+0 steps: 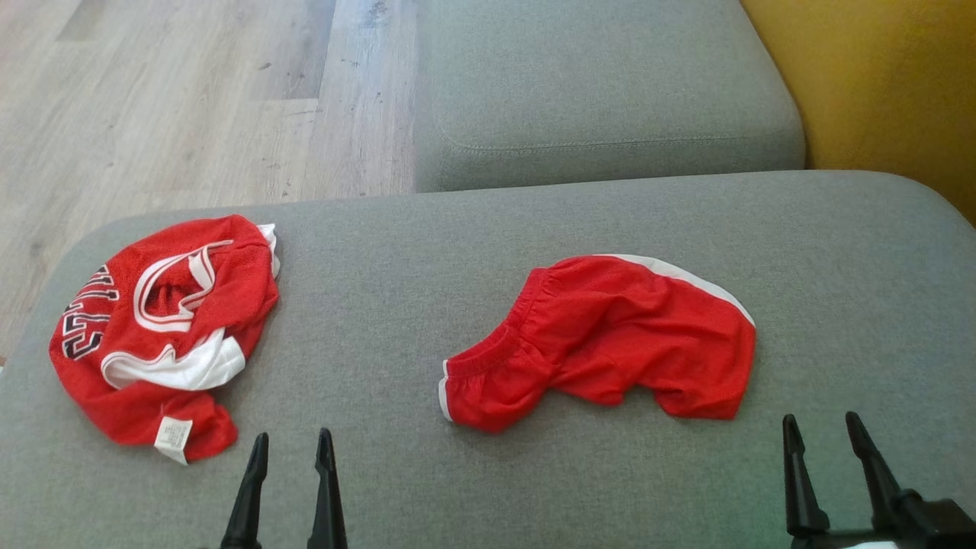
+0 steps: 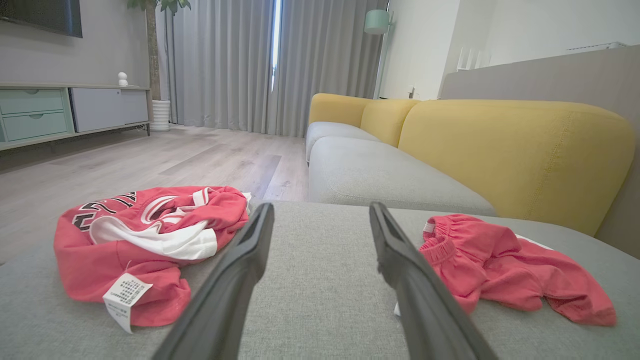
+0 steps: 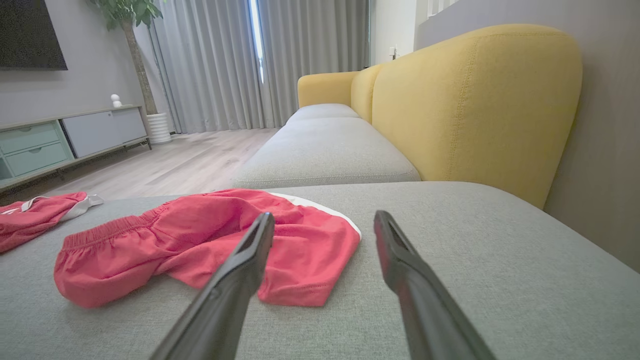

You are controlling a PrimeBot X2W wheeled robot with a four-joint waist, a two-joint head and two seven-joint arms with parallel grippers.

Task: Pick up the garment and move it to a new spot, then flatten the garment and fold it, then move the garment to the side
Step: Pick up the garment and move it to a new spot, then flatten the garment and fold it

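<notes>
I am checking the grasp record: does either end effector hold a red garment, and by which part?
Nothing is held. The left end effector and the right end effector stand open, clear of the crumpled red mesh jersey and the red fabric shorts.

one jersey [image 1: 152, 335], one shorts [image 1: 610, 343], two cushions [image 1: 534, 221] [image 1: 595, 91]

Jersey [image 1: 164, 335], left end of seat cushion [image 1: 381, 252]: red mesh, white trim bands, black lettering outlined in white, white label [image 1: 172, 438]. Shorts [image 1: 610, 335], centre-right: plain red, white side stripe. Seat cushion: grey weave. Backrest [image 1: 877, 76]: mustard yellow. Floor [image 1: 152, 99]: pale wood planks.
</notes>
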